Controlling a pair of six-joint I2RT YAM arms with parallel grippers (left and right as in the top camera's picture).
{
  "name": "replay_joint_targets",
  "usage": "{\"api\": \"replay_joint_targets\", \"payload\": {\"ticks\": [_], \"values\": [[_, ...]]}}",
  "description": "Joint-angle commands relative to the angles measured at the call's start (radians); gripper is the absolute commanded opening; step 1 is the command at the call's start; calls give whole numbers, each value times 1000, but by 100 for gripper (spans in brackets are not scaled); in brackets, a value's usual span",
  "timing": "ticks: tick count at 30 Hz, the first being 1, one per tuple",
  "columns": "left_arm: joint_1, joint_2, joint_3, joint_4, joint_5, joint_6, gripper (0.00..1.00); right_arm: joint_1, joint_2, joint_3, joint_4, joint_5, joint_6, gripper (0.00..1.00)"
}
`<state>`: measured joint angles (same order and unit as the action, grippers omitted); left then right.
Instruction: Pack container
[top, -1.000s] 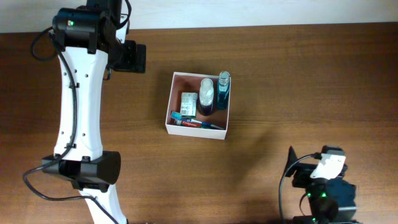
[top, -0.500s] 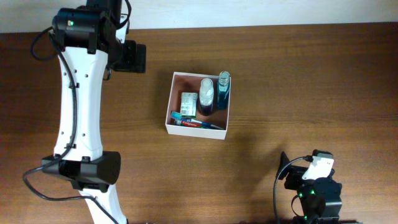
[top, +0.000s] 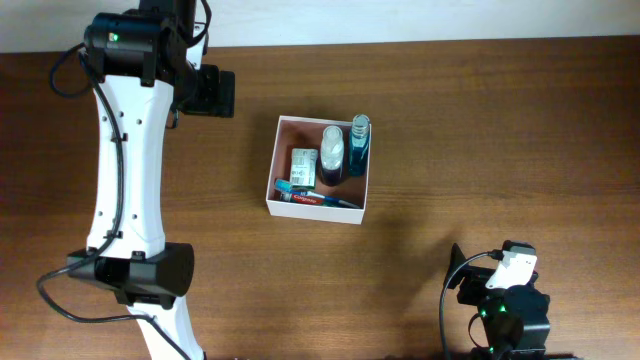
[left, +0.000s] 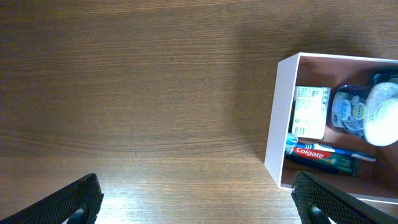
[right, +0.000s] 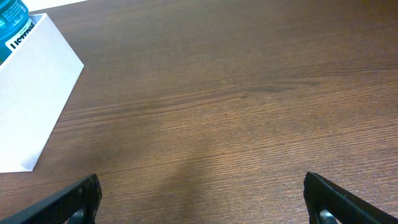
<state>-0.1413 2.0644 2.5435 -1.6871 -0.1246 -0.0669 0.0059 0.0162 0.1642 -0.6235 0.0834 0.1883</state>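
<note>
Trouble, as we judge it, would come from stray motion rather than from the load. On the left, the left gripper (left: 202, 208) has its fingers spread wide with nothing between them. The container (left: 277, 124) sits at the right edge of its wrist view, so a low sweep rightward would catch the white wall and slide it across the table (top: 500, 120).

In the middle, the container rests on the table between the two arms. It holds a green-and-white carton (top: 303, 166), a toothpaste tube (top: 315, 197), a white-capped bottle (top: 331, 152) and a blue bottle (top: 359, 145). The blue bottle rises above the wall at the far right corner, so a knock there could tip it out. We see nothing loose on the table, so we take the packing to be done or nearly so, which makes a needless reach the main hazard.

On the right, the right gripper (right: 202, 202) is likewise wide apart and empty. A careless move from it could clip the container's near right corner.

The left arm (top: 125, 170) stretches from the near edge up to the far left of the table, its wrist turned toward the container and well apart from it. The right arm (top: 510, 310) is folded low at the near right corner, also well apart from the container.
</note>
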Motion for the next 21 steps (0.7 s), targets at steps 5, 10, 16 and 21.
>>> {"api": "replay_joint_targets", "payload": {"ticks": [5,10,16,21], "values": [[2,-10,10,-1,-7,16,99,-7,-7,-7,0,-5,11,99],[-2,-14,6,0,-28,16,100,-7,-7,-7,0,-5,11,99],[-7,-107,-100,286,-12,22,99,-7,-7,-7,0,-5,11,99],[-7,-299,-437,613,111,160,100,-7,-7,-7,0,-5,11,99]]}}
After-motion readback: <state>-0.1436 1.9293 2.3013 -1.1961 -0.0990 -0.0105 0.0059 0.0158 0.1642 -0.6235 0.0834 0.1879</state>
